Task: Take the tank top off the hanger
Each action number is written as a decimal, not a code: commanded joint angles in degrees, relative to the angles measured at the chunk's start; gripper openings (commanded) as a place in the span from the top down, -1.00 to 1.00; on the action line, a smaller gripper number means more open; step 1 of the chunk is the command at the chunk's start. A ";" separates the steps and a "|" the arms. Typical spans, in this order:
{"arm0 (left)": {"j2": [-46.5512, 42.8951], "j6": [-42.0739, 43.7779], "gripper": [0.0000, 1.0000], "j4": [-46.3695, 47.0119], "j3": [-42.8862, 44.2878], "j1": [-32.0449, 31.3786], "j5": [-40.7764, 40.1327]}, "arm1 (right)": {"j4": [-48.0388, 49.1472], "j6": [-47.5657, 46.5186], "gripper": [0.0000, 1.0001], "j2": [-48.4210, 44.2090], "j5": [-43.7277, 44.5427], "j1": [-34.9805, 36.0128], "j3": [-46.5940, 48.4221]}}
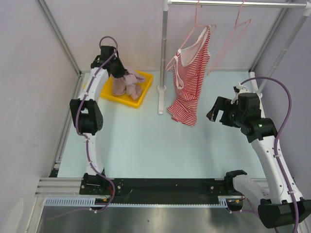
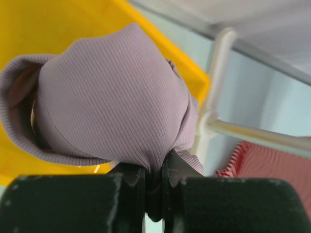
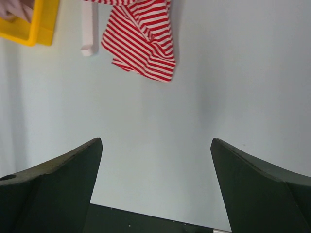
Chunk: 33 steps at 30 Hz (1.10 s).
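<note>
Surface: pale blue-green tabletop [image 1: 146, 145] below my arms.
Garment: red-and-white striped tank top [image 1: 188, 82] hangs from thin pink wire hanger [image 1: 204, 29], ahead-left of my right gripper [image 3: 155, 143], apart from it.
Right: fingers spread wide, empty.
Left: my left gripper [image 2: 154, 177] pinches mauve ribbed cloth [image 2: 112, 97], yellow plastic tray [image 1: 137, 100] beneath.

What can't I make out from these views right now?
- Top view: how the pink hanger carries the striped tank top is too small to tell.
- Left wrist: the mauve garment in the left fingers hides most of the yellow bin; the right edge cuts off the striped tank top.
- Right wrist: the top edge cuts off the pink hanger and the straps.
</note>
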 commanded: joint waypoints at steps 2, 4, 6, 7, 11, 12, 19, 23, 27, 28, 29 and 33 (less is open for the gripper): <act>4.27 1.05 0.96 1.50 2.92 0.88 -1.73 | 0.54 -1.51 -0.99 1.13 -5.07 0.43 5.67; 5.50 1.14 0.80 1.32 2.84 1.32 -1.72 | -0.52 -1.42 -1.00 3.58 -5.43 0.78 8.22; 5.24 1.93 0.29 1.32 2.84 1.76 -1.81 | -1.05 -1.07 -1.00 4.99 -5.43 1.48 10.85; 4.37 2.19 0.08 1.32 2.84 1.94 -1.46 | -1.05 -0.80 -1.00 5.69 -5.17 2.71 11.73; -2.73 4.30 -0.79 1.23 -0.74 2.11 -2.60 | -0.53 0.34 -0.99 10.25 -4.90 4.38 17.36; -4.67 4.48 -0.95 1.32 -1.98 2.11 -2.78 | -0.44 0.60 -0.99 11.32 -5.16 4.56 18.67; -33.39 2.73 -0.99 9.44 -31.91 -2.78 2.67 | -0.88 1.57 -0.99 20.81 -4.81 6.76 33.44; -55.43 -0.17 -0.97 20.82 -59.68 -16.31 4.08 | 1.14 2.80 -0.99 27.13 -5.87 6.94 43.35; -64.51 -1.14 -0.92 21.80 -69.83 -29.07 0.13 | 1.93 4.65 -0.99 34.16 -7.27 6.94 53.65; -66.20 -2.36 -0.91 21.89 -71.76 -32.74 -0.92 | 1.93 5.17 -1.00 36.70 -7.53 6.94 55.58; -67.60 -3.42 -0.91 22.06 -75.87 -34.43 -1.54 | 1.85 5.44 -0.99 37.94 -7.80 6.94 57.95; -74.55 -8.96 -0.88 28.28 -86.09 -42.08 -1.55 | 5.62 8.85 -0.95 42.08 -7.89 6.50 65.25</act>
